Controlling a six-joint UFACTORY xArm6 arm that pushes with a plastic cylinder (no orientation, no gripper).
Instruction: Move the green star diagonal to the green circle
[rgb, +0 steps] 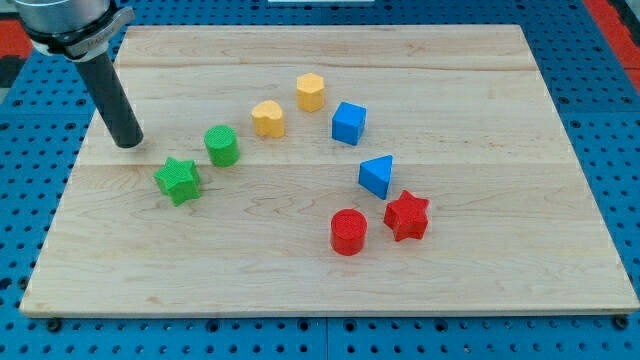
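Note:
The green star (178, 181) lies on the wooden board (480, 290) at the view's left. The green circle (222, 146) stands just above and to the right of it, with a small gap between them. My tip (128, 142) rests on the board to the upper left of the green star, apart from it, and to the left of the green circle.
A yellow heart-like block (268, 118) and a yellow hexagon (310, 92) lie right of the green circle. A blue cube (348, 123), a blue triangle (377, 176), a red star (406, 216) and a red circle (348, 232) lie further right.

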